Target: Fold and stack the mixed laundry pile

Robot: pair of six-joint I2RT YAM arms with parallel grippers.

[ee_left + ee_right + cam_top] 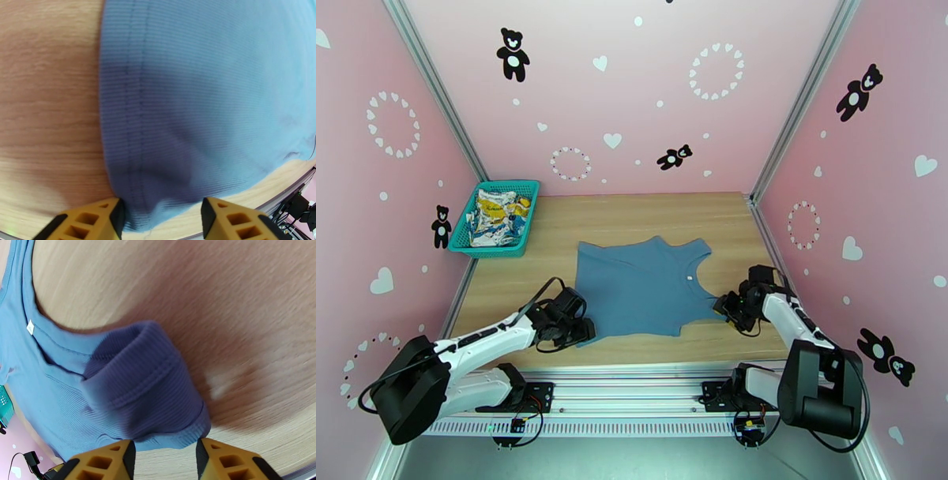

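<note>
Between my left gripper's (162, 203) spread fingers lies the tank top's (640, 288) hem corner, between my right gripper's (166, 445) parted fingers its strap, while well beyond the left gripper a basket (491, 251) holds the printed cloth (494, 217).

Wooden table (648, 217) with a dusty-blue tank top (640, 288) flat at its middle, teal mesh basket (488, 250) at its far-left corner.
</note>
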